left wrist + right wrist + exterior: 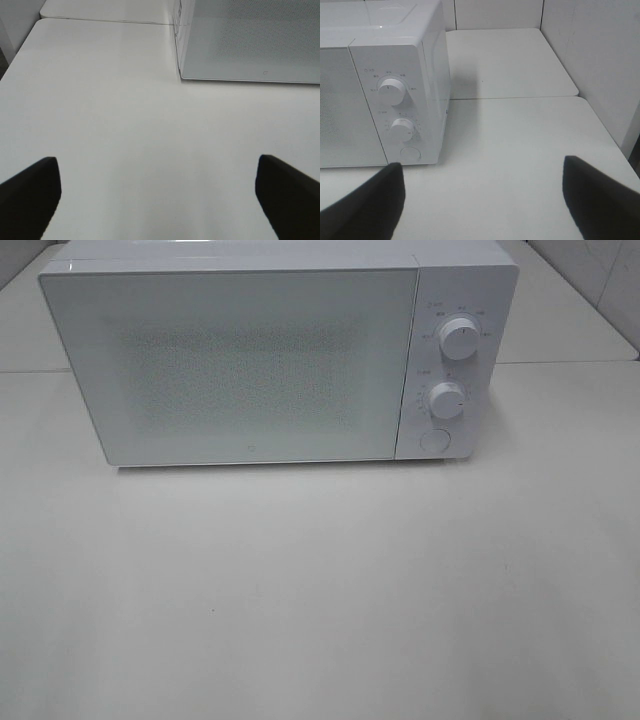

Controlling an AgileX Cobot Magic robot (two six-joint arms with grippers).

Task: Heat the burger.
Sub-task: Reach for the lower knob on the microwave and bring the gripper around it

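Currently unable to find the burger in any view: not on the worktop point(320, 590), not in either hand. Possibly behind the shut, frosted door point(240, 360) of the white microwave point(470, 280) filling the upper half of the high frame; cannot confirm through that panel. Note the left hand point(159, 195) spread wide and holding nothing, dark fingers point(30, 197) at the lower corners of its frame. Note the right hand point(482, 200) likewise parted and unladen, with upper dial point(390, 91), lower dial point(402, 129) and round button point(410, 153) at left of frame. Handling, by judgement only: expect light, soft, loosely stacked; dents under squeeze, sheds layers if tipped. Recommend a gentle hold low across the sides, spanning both bun halves, kept level.
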